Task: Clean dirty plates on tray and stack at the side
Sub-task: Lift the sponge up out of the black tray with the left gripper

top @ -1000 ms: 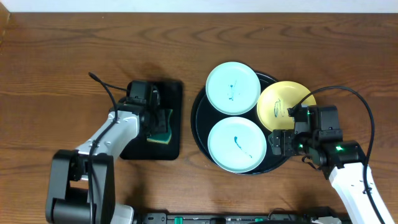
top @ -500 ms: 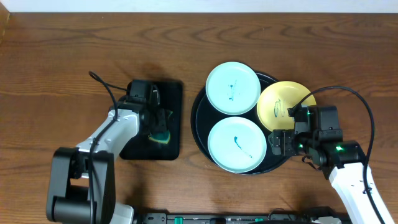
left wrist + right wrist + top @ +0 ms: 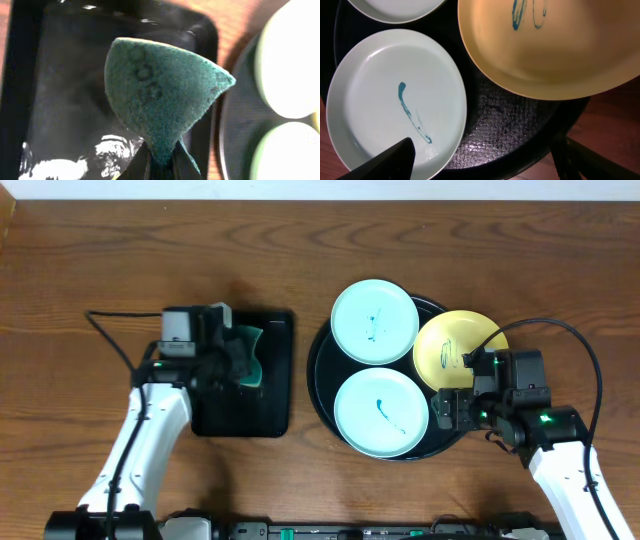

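A dark green sponge (image 3: pixel 160 95) is pinched in my left gripper (image 3: pixel 162 162), which is shut on it and holds it above the rectangular black tray (image 3: pixel 65 100). From overhead, the sponge (image 3: pixel 248 355) hangs over that tray's far part, left of the round black tray (image 3: pixel 318 380). Three plates lie on the round tray: a mint plate (image 3: pixel 374 321) at the back, a mint plate (image 3: pixel 381 412) at the front and a yellow plate (image 3: pixel 455 348) tilted over the right rim. All three carry teal smears. My right gripper (image 3: pixel 457 416) stands open over the tray's front right, holding nothing.
The rectangular black tray (image 3: pixel 245 395) lies left of the round tray, with a strip of wood table (image 3: pixel 300 380) between them. In the right wrist view, one fingertip (image 3: pixel 390 162) hangs over the near mint plate (image 3: pixel 395 95) and the other lies outside the rim (image 3: pixel 535 150).
My left gripper closed on the sponge and lifted it off the rectangular tray, while the left arm swung out to the left. The right arm and the plates have not moved.
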